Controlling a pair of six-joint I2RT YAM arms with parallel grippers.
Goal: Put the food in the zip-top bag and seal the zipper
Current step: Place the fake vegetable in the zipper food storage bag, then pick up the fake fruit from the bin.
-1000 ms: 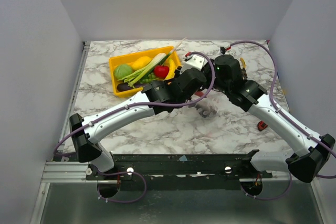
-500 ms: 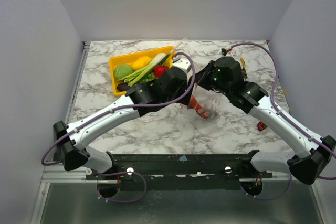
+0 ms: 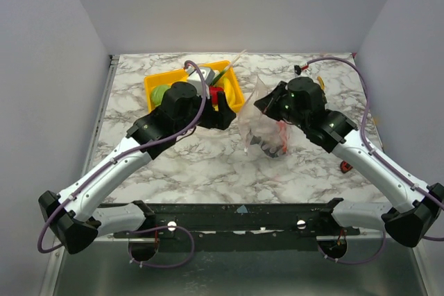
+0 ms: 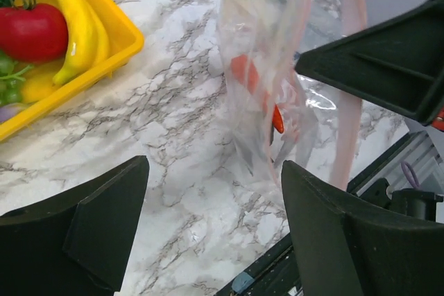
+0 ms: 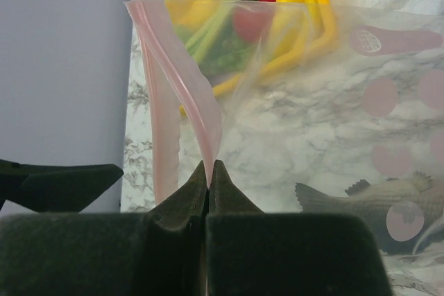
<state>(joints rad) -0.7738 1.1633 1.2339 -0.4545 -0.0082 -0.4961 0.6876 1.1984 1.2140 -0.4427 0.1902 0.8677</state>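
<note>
The zip-top bag (image 3: 258, 124) hangs upright, held up by its top edge. My right gripper (image 3: 263, 102) is shut on the bag's pink zipper (image 5: 201, 112), as the right wrist view (image 5: 209, 168) shows. A grey fish (image 5: 361, 202) lies inside the bag (image 4: 277, 53). My left gripper (image 3: 225, 111) is open and empty, between the bag and the yellow tray (image 3: 151, 95); in the left wrist view (image 4: 215, 220) it hovers over bare marble. The tray (image 4: 118, 29) holds a red fruit (image 4: 31, 29), a banana (image 4: 80, 25), a cabbage (image 3: 159, 93) and leeks (image 3: 222, 71).
A small red object (image 3: 345, 166) lies on the marble near the right arm. White walls close the table at the back and both sides. The black frame rail (image 3: 236, 213) runs along the near edge.
My left arm has drawn back to the left, from the bag toward the tray. My right gripper still holds the bag's edge, so the bag now hangs upright.
</note>
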